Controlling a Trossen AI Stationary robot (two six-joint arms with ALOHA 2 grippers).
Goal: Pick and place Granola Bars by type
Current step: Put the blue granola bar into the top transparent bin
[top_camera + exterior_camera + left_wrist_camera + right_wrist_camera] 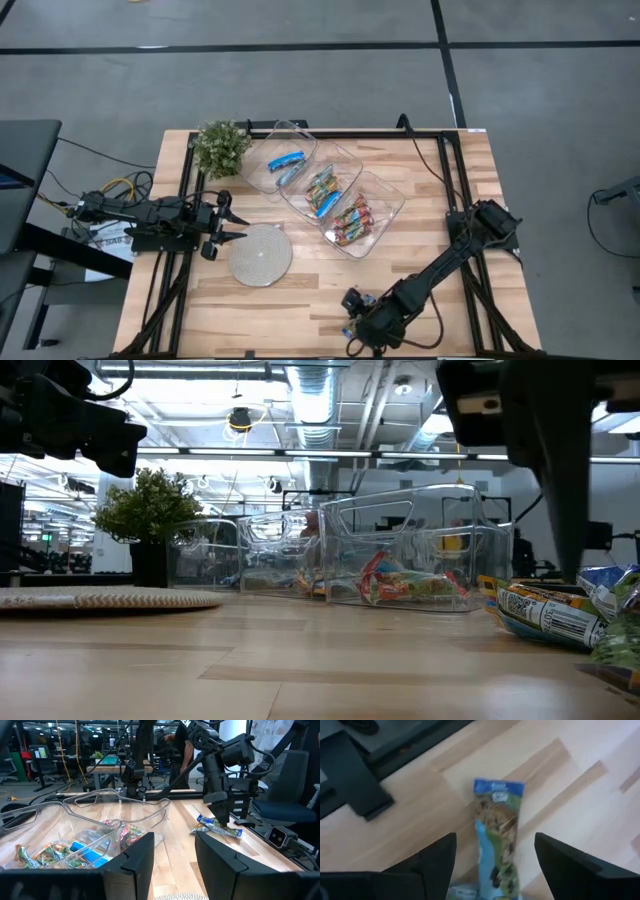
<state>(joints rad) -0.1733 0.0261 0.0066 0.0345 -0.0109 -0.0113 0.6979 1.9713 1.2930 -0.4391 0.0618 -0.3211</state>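
Nearby, three clear trays (pixel 392 205) flank plant (pixel 221 147) and disc (pixel 260 255).

Plant (pixel 222 148), grey disc (pixel 260 256), clear trays (pixel 385 203)

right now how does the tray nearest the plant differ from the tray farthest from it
The tray nearest the plant holds only a couple of blue-and-white bars, with much bare floor; the farthest tray holds a denser heap of red, green and orange bars. The first sits toward the table's back edge, the other nearer its middle. Both are clear plastic, similar in shape, and angled alike in one diagonal row.
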